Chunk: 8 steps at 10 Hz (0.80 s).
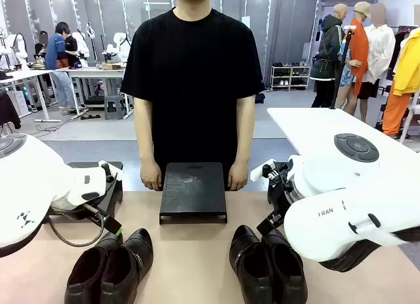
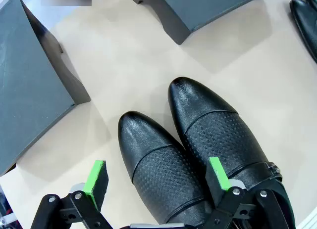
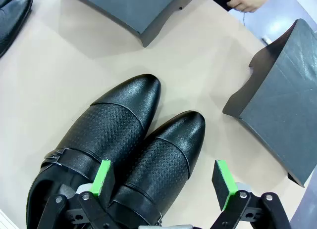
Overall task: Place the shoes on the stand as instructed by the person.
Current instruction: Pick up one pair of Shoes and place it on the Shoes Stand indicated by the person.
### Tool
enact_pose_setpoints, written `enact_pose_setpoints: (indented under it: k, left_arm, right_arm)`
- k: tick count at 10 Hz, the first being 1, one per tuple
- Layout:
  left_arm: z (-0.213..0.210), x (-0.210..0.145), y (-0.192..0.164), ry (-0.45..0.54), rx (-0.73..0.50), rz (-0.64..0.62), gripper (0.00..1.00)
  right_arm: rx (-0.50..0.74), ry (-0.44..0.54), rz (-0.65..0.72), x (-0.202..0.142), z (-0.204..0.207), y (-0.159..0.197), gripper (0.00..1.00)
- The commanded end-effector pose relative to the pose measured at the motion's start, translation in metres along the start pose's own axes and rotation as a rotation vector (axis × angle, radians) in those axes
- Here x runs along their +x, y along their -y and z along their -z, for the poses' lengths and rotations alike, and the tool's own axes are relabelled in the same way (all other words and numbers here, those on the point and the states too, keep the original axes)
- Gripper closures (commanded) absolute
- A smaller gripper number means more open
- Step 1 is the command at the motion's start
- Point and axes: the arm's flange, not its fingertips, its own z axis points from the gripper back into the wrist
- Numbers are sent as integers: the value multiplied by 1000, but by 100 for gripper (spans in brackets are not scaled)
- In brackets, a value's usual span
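Two pairs of glossy black shoes stand at the near edge of the table, one pair [image 1: 111, 268] on the left and one pair [image 1: 267, 264] on the right. My left gripper [image 2: 157, 178] hovers open over the left pair [image 2: 198, 150], its green pads straddling one shoe of that pair. Over the right pair [image 3: 124, 145] my right gripper [image 3: 163, 180] is open too, with one shoe between its pads. A black stand [image 1: 193, 192] sits at the middle of the table. The person [image 1: 192, 87] stands behind it with a hand [image 3: 247, 0] hanging beyond the table at each side.
A second black stand [image 2: 29, 85] lies under my left arm and a third stand [image 3: 282, 110] beside my right arm. Bare beige tabletop [image 1: 190, 258] separates the two pairs. Other people and tables are far behind.
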Motion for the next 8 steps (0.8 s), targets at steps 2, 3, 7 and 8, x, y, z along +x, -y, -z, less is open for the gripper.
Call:
enact_pose_setpoints:
  k: [2,3,7,8]
  left_arm:
    - [0,0,0,0,0,1,0]
    - [0,0,0,0,0,1,0]
    - [0,0,0,0,0,1,0]
    - [0,0,0,0,0,1,0]
  right_arm:
    - [0,0,0,0,0,0,0]
    - [0,0,0,0,0,0,0]
    - [0,0,0,0,0,0,0]
    - [0,0,0,0,0,0,0]
